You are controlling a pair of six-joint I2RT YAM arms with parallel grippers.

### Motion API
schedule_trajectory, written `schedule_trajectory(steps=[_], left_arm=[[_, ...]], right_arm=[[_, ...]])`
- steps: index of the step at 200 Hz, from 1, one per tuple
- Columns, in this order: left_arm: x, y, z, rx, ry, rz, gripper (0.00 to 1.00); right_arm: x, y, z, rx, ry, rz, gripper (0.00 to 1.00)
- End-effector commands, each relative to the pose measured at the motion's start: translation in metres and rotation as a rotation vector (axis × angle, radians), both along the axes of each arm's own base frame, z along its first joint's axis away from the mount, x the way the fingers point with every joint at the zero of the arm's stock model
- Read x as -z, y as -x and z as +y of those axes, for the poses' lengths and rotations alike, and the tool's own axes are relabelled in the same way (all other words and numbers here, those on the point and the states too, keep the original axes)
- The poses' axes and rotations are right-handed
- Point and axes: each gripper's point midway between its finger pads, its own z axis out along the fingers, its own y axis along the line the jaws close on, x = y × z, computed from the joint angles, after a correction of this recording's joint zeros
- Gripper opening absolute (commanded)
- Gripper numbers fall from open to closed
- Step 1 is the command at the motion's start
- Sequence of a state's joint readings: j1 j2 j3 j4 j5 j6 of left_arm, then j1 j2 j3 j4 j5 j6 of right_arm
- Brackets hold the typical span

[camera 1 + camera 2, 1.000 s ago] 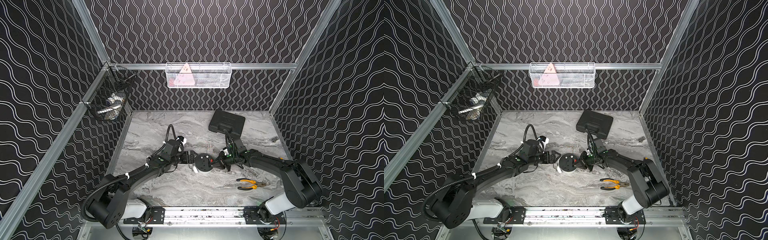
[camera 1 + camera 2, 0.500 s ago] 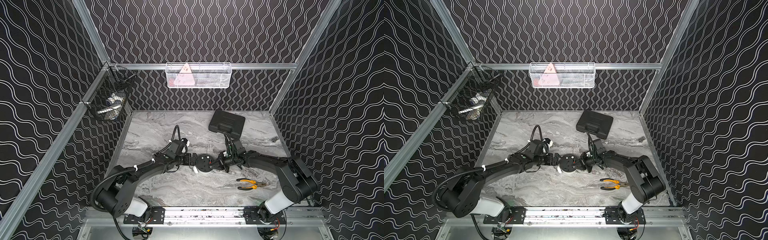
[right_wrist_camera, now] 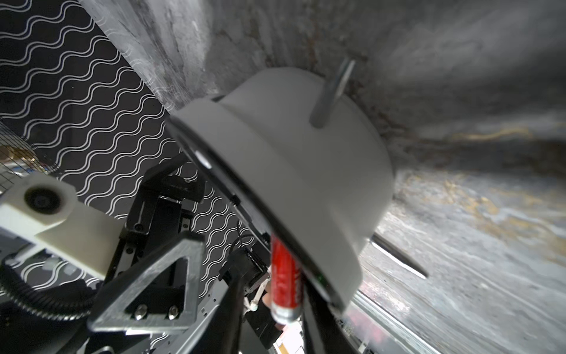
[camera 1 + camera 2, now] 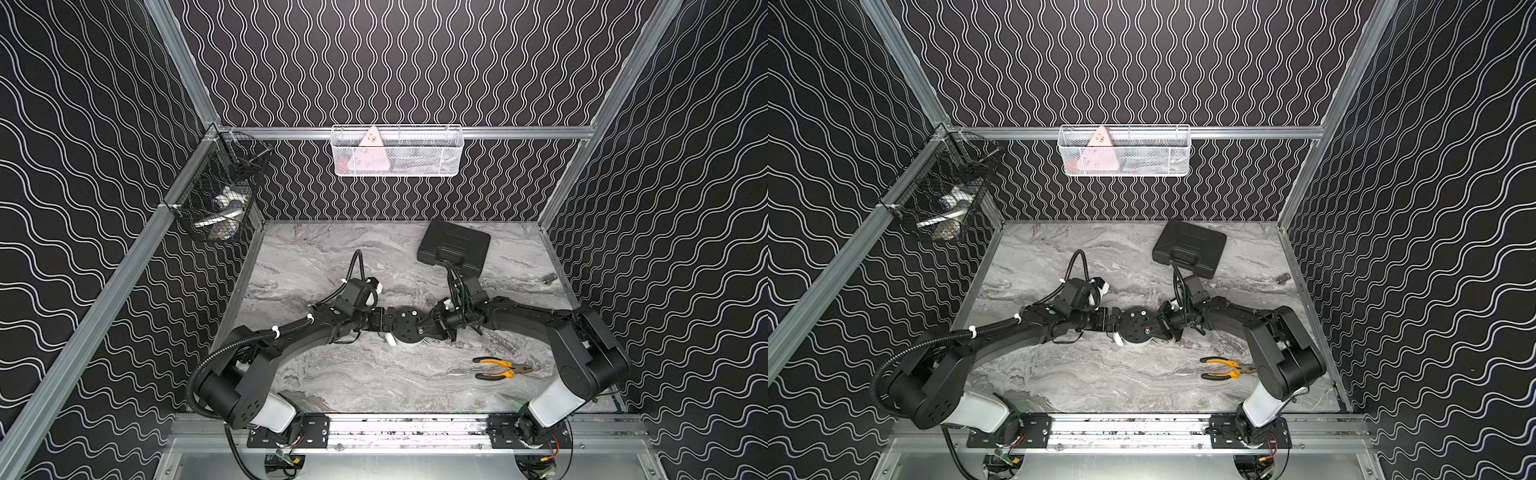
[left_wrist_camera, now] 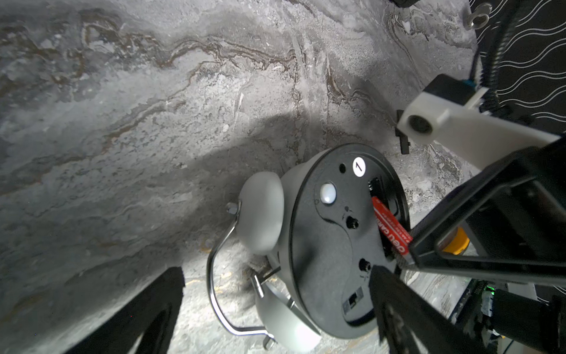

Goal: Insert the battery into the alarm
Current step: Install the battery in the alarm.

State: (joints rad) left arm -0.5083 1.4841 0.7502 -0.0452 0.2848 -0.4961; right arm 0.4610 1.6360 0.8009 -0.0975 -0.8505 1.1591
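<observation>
The left gripper [image 4: 385,324] reaches in low over the marble surface [image 4: 332,374], its jaws spread wide at the left edge of the alarm [image 4: 409,328]. The alarm lies dial-down with its black back panel up. In the left wrist view the red battery [image 5: 389,228] sits tilted, with one end in the panel's slot and the other sticking out over the rim. There it touches a finger of the right gripper [image 4: 432,328]; whether those jaws pinch it I cannot tell. Further right lie a black case [image 4: 455,245] and yellow-handled pliers [image 4: 500,369].
</observation>
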Motion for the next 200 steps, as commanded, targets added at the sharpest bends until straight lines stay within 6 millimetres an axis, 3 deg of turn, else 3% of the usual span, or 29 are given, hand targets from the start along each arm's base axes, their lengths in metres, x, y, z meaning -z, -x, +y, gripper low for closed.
schedule_trajectory(steps=[1, 45, 97, 137, 180, 200], left_arm=[[0.0, -0.001, 0.0, 0.012, -0.015, -0.001, 0.99], [-0.002, -0.002, -0.002, 0.012, -0.005, 0.002, 0.99], [0.002, -0.001, -0.004, 0.017, 0.0, 0.017, 0.99], [0.008, 0.003, -0.01, 0.04, 0.016, 0.068, 0.94], [0.025, 0.008, -0.008, 0.046, -0.065, 0.137, 0.97], [0.033, 0.01, -0.004, 0.047, -0.109, 0.159, 0.93]], right_arm=[[-0.001, 0.004, -0.005, -0.009, 0.037, -0.009, 0.4], [-0.009, 0.007, -0.008, -0.013, 0.039, -0.02, 0.48], [-0.017, 0.008, -0.019, -0.031, 0.119, -0.079, 0.46], [-0.027, -0.004, -0.047, -0.186, 0.37, -0.358, 0.42], [-0.02, 0.003, -0.035, -0.477, 0.559, -0.704, 0.45], [-0.014, 0.004, -0.033, -0.521, 0.627, -0.765, 0.44]])
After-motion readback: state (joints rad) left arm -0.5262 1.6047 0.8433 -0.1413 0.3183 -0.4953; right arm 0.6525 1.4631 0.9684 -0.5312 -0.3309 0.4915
